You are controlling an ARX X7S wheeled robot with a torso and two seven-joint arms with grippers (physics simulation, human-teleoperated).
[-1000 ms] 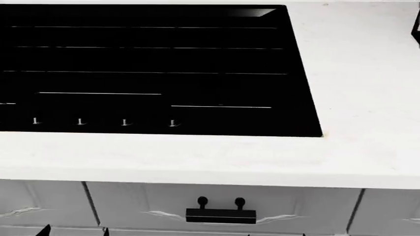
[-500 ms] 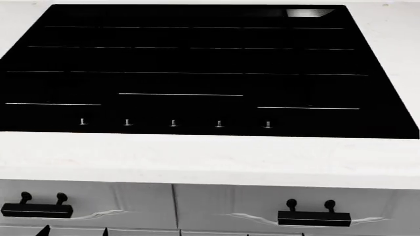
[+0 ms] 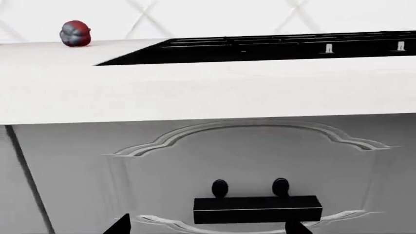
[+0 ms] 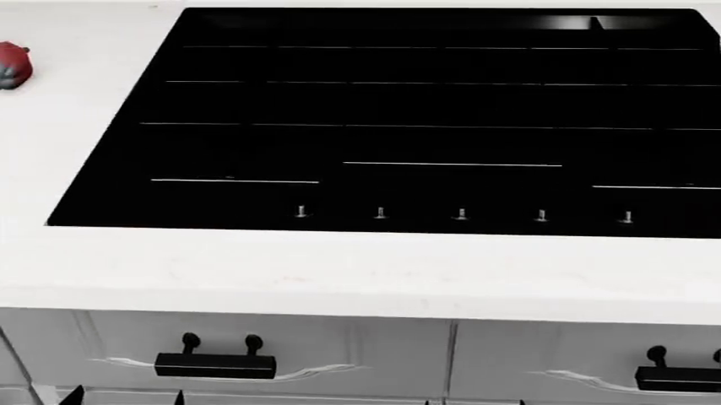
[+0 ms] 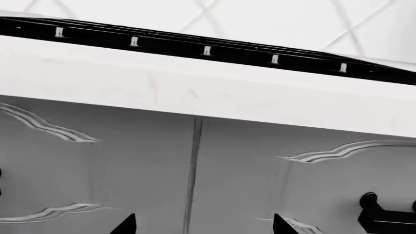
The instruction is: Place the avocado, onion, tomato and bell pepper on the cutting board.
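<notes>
The bell pepper (image 4: 12, 65), dark red with a grey-blue end, lies on the white counter left of the black cooktop (image 4: 428, 118). The left wrist view also catches the bell pepper (image 3: 75, 33), far back on the counter near the wall. My left gripper (image 3: 208, 226) is open, low in front of a drawer front, with nothing between its fingertips. My right gripper (image 5: 204, 225) is open too, facing the cabinet fronts below the counter edge. Both grippers are well below and short of the pepper. The avocado, onion, tomato and cutting board are out of view.
A white counter (image 4: 338, 278) runs along the front of the cooktop. Beneath it are grey drawer fronts with black handles (image 4: 214, 364), (image 3: 256, 209). A row of small knobs (image 4: 460, 213) lines the cooktop's front edge.
The head view has swung left: the cooktop has slid right across the picture, and the bell pepper has come into sight at the left edge.
</notes>
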